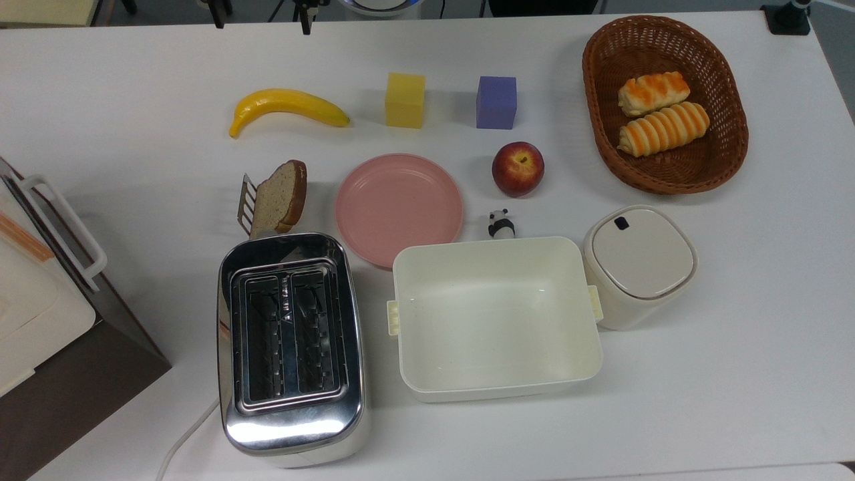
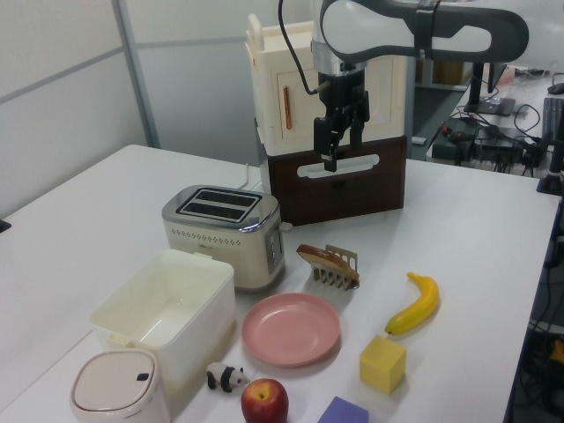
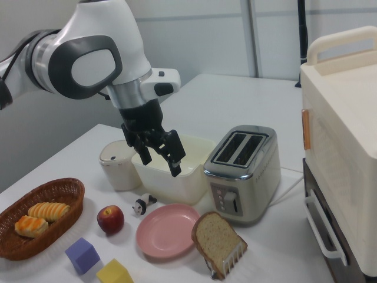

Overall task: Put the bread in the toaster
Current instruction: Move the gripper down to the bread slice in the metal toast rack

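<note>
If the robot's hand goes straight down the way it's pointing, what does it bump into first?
Probably the pink plate. The open hand hangs high, pointing down, seemingly over it, but depth is hard to judge.

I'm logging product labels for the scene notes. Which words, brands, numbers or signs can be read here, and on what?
No text can be read on anything.
Toaster: its front panel carries a lever and small controls, with any markings too small to read.
Lidded canister: a dark spot on the lid, not lettering.
Bread, plate, tub, cubes, fruit and basket: no print.
</note>
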